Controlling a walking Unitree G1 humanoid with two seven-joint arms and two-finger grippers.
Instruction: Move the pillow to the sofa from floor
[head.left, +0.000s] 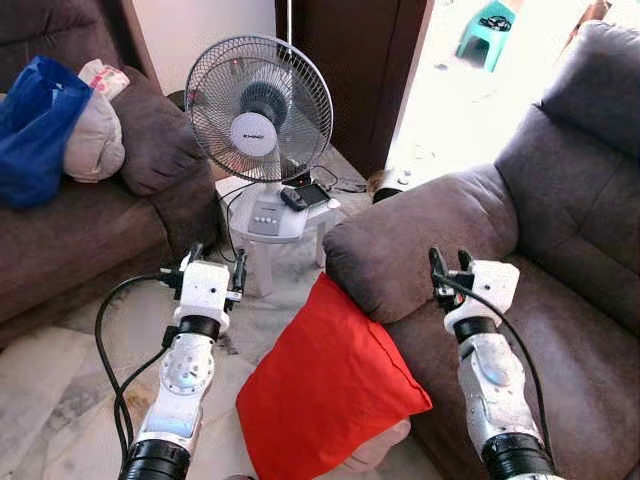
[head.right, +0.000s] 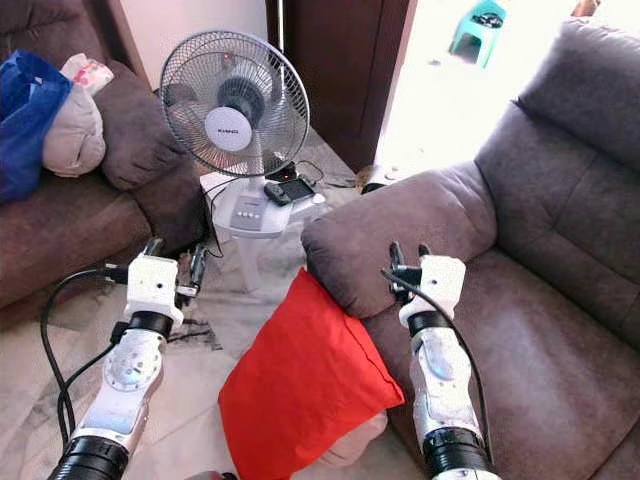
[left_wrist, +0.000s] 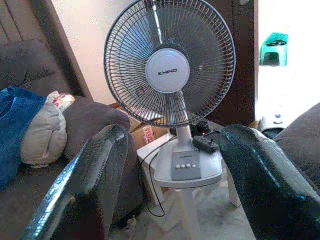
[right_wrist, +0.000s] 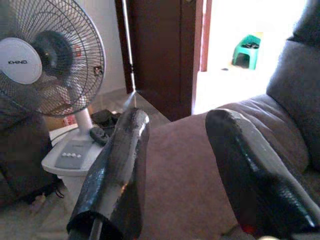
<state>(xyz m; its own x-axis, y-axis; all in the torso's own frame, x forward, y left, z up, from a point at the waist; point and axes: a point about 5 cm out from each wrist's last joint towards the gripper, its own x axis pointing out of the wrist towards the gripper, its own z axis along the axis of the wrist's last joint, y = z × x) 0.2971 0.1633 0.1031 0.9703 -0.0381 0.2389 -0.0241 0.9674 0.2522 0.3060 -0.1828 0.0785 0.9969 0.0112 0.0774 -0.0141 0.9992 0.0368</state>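
Above the sofa arm, the right gripper (head.left: 451, 266) is held with fingers spread wide, nothing gripped; the left gripper (head.left: 213, 262) is likewise wide and empty over the floor (head.left: 60, 390). The red pillow (head.left: 325, 385) is seen at 7 o'clock from the right gripper, on the floor leaning against the grey sofa (head.left: 560, 260). Risks judged: a one-sided pinch could let the pillow slip; a left swing toward 12 o'clock could knock the fan (head.left: 260, 105) or snag its cable.
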